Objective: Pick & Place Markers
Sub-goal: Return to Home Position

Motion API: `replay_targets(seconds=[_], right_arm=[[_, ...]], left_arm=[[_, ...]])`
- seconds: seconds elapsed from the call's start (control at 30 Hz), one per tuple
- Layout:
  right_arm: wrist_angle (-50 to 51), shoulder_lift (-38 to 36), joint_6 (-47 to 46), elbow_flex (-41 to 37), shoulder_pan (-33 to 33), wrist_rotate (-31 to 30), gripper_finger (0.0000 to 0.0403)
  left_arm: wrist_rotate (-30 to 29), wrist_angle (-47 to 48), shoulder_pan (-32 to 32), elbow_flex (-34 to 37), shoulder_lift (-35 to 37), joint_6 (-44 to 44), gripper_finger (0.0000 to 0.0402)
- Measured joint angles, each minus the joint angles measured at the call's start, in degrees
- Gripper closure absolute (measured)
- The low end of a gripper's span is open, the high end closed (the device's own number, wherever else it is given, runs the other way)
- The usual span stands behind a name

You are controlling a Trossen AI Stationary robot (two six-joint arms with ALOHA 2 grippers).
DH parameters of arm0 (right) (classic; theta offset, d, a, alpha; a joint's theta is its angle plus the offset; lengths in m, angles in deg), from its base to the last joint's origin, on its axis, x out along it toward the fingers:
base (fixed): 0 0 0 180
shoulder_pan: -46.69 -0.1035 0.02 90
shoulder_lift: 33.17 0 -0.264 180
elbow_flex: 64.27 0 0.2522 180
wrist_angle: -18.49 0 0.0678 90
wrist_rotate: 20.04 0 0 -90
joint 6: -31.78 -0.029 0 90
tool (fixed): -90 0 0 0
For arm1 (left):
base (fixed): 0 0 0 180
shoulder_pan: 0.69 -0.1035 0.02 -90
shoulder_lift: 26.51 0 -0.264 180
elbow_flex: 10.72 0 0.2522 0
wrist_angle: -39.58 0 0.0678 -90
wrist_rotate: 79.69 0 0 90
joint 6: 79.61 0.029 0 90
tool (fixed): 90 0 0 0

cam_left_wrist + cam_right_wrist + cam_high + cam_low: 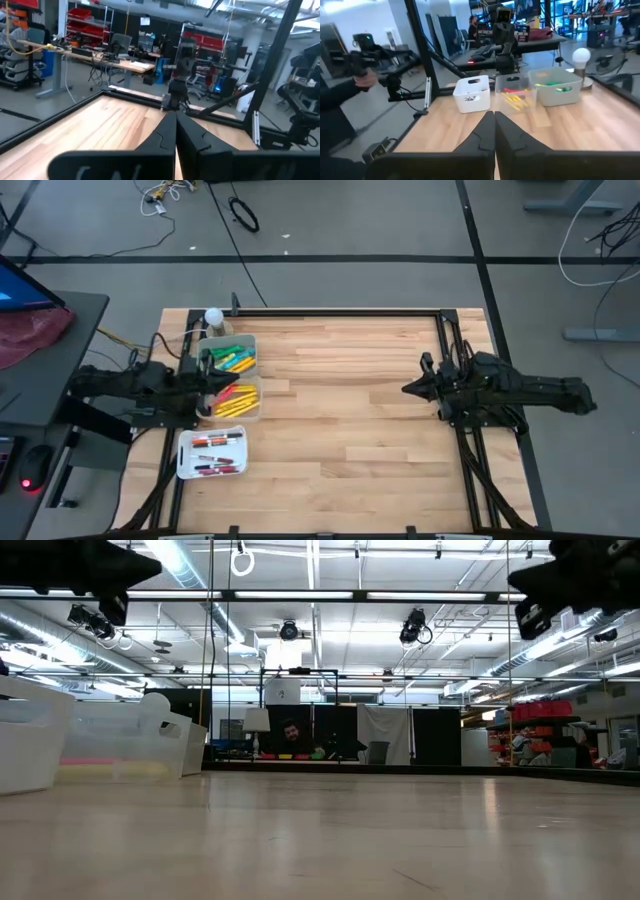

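Over the wooden table (350, 430), my left gripper (215, 384) hangs above the clear bins (257, 395) and my right gripper (407, 389) across from them, both clenched, empty. Yellow and green markers (232, 406) lie in those bins; the white bin (183, 455) holds seemingly red, dark ones.

Light wooden bench (350, 410) inside a black frame (340, 310). Along its left edge in the high view, three bins in a row: two clear bins (256, 350), then a white bin (181, 455). Just past the clear bins, at the corner, a round white bulb (214, 316). Left of the bench, a dark side desk (70, 330) with a red cloth (30, 335) and a blue screen (18, 288); near it, a mouse (36, 467) glowing red. On the grey floor (400, 220), a black cable coil (244, 215). Far behind in the low view, a person (290, 733).
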Motion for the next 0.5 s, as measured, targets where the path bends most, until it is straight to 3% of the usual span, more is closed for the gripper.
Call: replay_targets(seconds=[0.17,0.27,0.37,0.5], right_arm=[[-11.57,-0.55,-4.93,-8.22,1.87,4.31,0.0402],[-17.32,-0.54,-7.52,-12.04,2.25,5.55,0.0403],[-19.86,-0.54,-8.43,-13.99,2.36,6.36,0.0403],[-20.44,-0.51,-7.96,-13.93,2.43,6.40,0.0403]], left_arm=[[0.44,5.05,0.06,0.00,6.56,1.91,0.0399],[0.31,6.49,0.06,0.02,6.64,3.02,0.0399],[0.35,6.05,-0.12,0.17,6.40,3.71,0.0399],[3.94,-1.52,-1.17,4.07,6.39,3.75,0.0400]])
